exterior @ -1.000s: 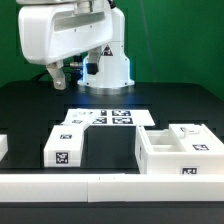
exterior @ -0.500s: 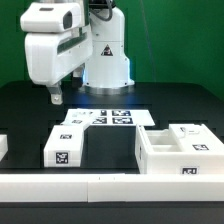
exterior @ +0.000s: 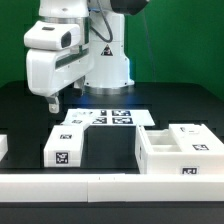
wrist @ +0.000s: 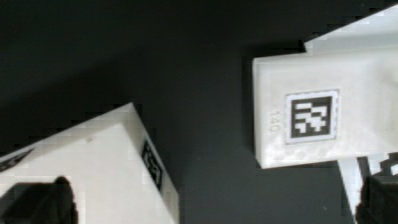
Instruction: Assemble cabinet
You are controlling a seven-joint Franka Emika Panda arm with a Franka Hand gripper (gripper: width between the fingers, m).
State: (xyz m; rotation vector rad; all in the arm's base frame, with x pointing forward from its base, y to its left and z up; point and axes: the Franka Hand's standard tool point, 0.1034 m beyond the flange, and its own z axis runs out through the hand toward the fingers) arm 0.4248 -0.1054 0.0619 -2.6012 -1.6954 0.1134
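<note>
The cabinet box [exterior: 180,152] is a large white open box with a divider and a tag on its front. It stands at the exterior view's right. A smaller white block [exterior: 64,146] with two tags stands left of it. My gripper [exterior: 55,104] hangs above the table behind that block, near the left end of the marker board [exterior: 105,117]. In the wrist view the gripper [wrist: 210,192] is open and empty, with dark fingers [wrist: 36,202] at the edges. Below it lie a white piece with one tag [wrist: 306,112] and a white block edge [wrist: 89,160].
A long white border rail [exterior: 100,186] runs along the table's front. Another white part [exterior: 3,148] shows at the left edge. The robot base [exterior: 105,65] stands behind the marker board. The tabletop is black.
The gripper has come down and slightly forward toward the table behind the small white block. The parts on the table have not moved.
</note>
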